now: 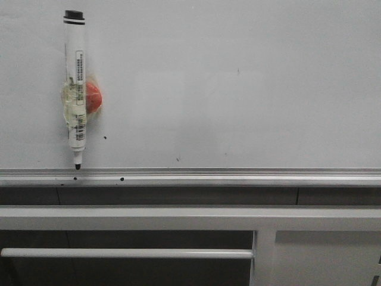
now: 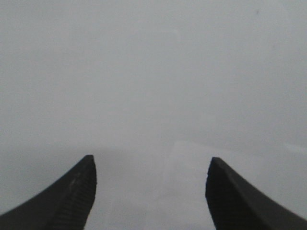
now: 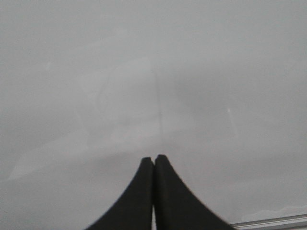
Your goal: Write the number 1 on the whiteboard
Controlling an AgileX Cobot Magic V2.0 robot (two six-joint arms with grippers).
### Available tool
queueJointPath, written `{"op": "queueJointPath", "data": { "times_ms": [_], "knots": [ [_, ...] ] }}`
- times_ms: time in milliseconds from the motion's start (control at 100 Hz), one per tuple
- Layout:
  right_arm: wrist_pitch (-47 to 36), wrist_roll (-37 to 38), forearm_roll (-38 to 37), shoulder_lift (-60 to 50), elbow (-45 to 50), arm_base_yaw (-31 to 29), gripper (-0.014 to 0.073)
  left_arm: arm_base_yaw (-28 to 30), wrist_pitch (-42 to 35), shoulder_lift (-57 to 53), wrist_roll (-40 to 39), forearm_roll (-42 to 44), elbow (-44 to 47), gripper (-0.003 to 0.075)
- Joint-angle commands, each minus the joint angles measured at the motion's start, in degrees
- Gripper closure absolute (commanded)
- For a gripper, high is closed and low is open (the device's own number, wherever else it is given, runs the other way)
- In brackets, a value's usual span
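Marker [image 1: 75, 83] lies flat on whiteboard [image 1: 250, 89], tip toward ribbed rail [image 1: 238, 176], cap end away, red blob [image 1: 93, 97] taped at mid-barrel. Judged light, rigid, smooth plastic, likely to roll or slip; best grip across bare barrel between cap and tape. Left gripper [image 2: 151, 175] spread wide, empty, over bare board. Right gripper [image 3: 153, 163] pinched closed, holding nothing. Faint thin stroke [image 3: 159, 110] shows ahead of right fingertips, possibly number 1; not discernible in front view
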Motion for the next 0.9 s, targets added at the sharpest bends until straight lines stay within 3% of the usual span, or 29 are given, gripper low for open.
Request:
{"op": "queueJointPath", "data": {
  "times_ms": [0, 120, 260, 780, 890],
  "knots": [
    [-2.84, -0.97, 0.24, 1.21, -1.33, 0.84, 0.0657, -0.23, 2.10, 0.83, 0.96, 0.13, -1.62, 0.0300],
    [-2.34, -1.09, -0.11, 1.21, -1.33, 2.66, 0.0657, -2.07, 7.25, 0.83, 11.87, -1.97, -1.62, 0.0300],
    [-2.46, -1.09, -0.92, 1.21, -1.33, 5.00, 0.0657, -6.46, 6.03, 0.83, 19.61, -10.94, -0.11, 0.0300],
    [-1.86, -1.09, -1.64, 1.21, -1.33, 5.79, 0.0657, -19.25, -0.76, 0.83, 19.91, -18.20, 11.47, 0.0304],
    [-1.86, -1.09, -1.64, 1.21, -1.33, 5.79, 0.0657, -22.41, -3.03, 1.23, 19.91, -18.30, 13.02, 0.0347]
  ]
}}
